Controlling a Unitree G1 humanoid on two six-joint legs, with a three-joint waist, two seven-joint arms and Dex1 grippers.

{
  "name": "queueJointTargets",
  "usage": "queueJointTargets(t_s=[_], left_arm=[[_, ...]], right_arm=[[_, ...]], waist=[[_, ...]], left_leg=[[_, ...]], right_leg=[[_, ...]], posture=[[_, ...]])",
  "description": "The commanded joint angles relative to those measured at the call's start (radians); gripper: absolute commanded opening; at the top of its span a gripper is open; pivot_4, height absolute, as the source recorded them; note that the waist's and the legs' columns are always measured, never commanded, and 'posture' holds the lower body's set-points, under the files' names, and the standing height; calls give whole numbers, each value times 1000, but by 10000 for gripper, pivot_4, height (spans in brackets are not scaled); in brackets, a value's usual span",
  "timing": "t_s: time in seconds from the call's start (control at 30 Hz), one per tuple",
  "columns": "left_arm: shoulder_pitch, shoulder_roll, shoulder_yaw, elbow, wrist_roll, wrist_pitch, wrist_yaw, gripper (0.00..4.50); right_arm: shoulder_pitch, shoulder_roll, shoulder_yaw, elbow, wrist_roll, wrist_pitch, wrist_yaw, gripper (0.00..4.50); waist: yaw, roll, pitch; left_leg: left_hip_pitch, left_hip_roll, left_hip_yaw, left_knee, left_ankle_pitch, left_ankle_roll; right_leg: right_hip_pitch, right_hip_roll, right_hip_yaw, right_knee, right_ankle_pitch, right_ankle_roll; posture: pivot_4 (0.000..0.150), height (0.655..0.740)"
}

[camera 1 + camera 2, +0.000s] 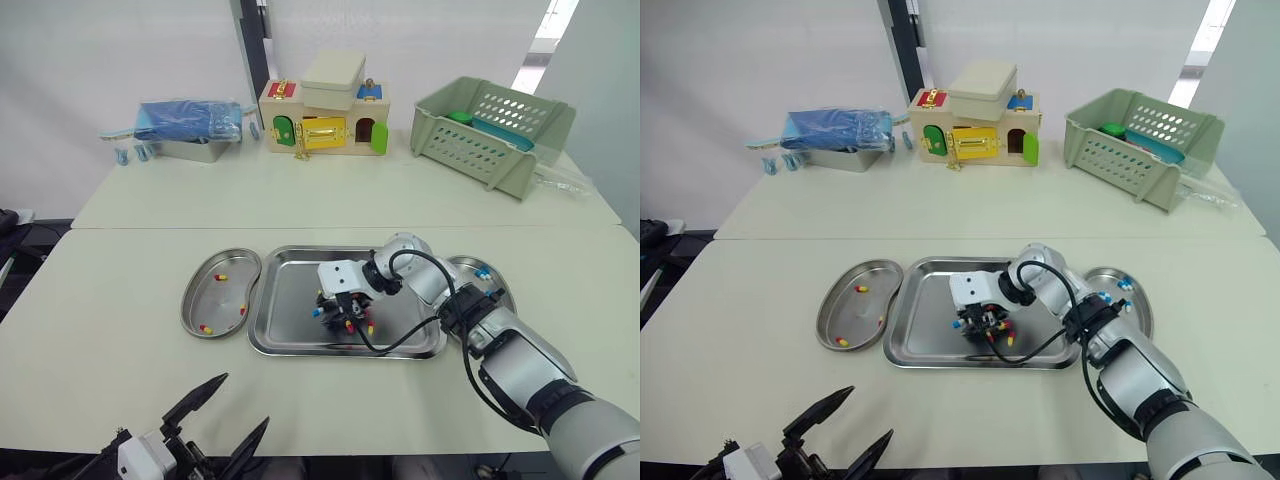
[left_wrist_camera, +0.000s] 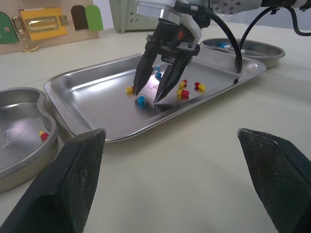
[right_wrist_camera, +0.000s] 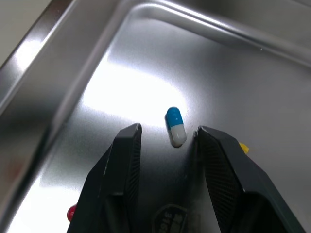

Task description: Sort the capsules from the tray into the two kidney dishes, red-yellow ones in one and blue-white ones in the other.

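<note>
Clutter of capsules under the right end effector (image 2: 146, 95), too small to count from the head views and partly masked by its black fingers. Behind the right arm (image 1: 520, 350), about half of the right kidney dish (image 1: 468, 264), with a couple of blue-white specks on the bare part. In the right wrist view, a red end partly hidden behind one finger and a yellow end tucked behind the other.

Down in the tray (image 1: 290, 290) near its front rim, the right end effector again, parted, nothing clamped. Between its two tips, one blue-white capsule (image 3: 175, 126) flat on the steel, close against one of them, contact not clear. Half blue, half white, glossy. Several red-yellow capsules (image 2: 182, 92) loose just beside. Next to the tray's left side, the left kidney dish (image 1: 215, 292), three red-yellow ones inside. Low at the near edge of the bench (image 1: 120, 300), the left end effector (image 1: 246, 398), spread wide, gripping nothing.

Pale cream bench, a second one butted behind it, carrying a green basket (image 1: 490, 130), a wooden latch box (image 1: 322, 115) and a blue bundle (image 1: 190, 118) on a metal container (image 1: 195, 150). White wall (image 1: 100, 50) beyond.
</note>
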Motion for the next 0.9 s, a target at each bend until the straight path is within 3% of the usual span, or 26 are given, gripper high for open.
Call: queueJointTargets(t_s=[0.03, 0.17, 0.5, 0.73, 0.9], left_arm=[[9, 1, -9, -14, -3, -28, 2, 45000], [12, 5, -13, -19, -1, -28, 7, 45000], [9, 15, -28, -63, 16, 1, 36, 45000], [8, 29, -35, -70, 17, 4, 51, 45000], [11, 36, -34, -74, 11, 1, 53, 45000]], right_arm=[[-10, 20, -15, 20, -20, -22, -12, 20191], [-9, 28, -20, 30, -26, -22, -9, 20191], [-3, 27, -26, 22, -29, 17, 10, 132], [12, 19, -74, -37, 26, 71, 40, 132], [112, -90, -202, -328, 174, 267, 102, 132]], waist=[[-1, 0, 0], [-1, 0, 0], [0, 0, 0], [0, 0, 0], [7, 0, 0]], left_leg=[[0, 0, 0, 0, 0, 0], [0, 0, 0, 0, 0, 0], [0, 0, 0, 0, 0, 0], [0, 0, 0, 0, 0, 0], [-1, 0, 0, 0, 0, 0]], right_leg=[[0, 0, 0, 0, 0, 0], [0, 0, 0, 0, 0, 0], [0, 0, 0, 0, 0, 0], [0, 0, 0, 0, 0, 0], [0, 0, 0, 0, 0, 0]], posture=[[1500, 7400], [1500, 7400], [1500, 7400], [1500, 7400], [1500, 7400]])
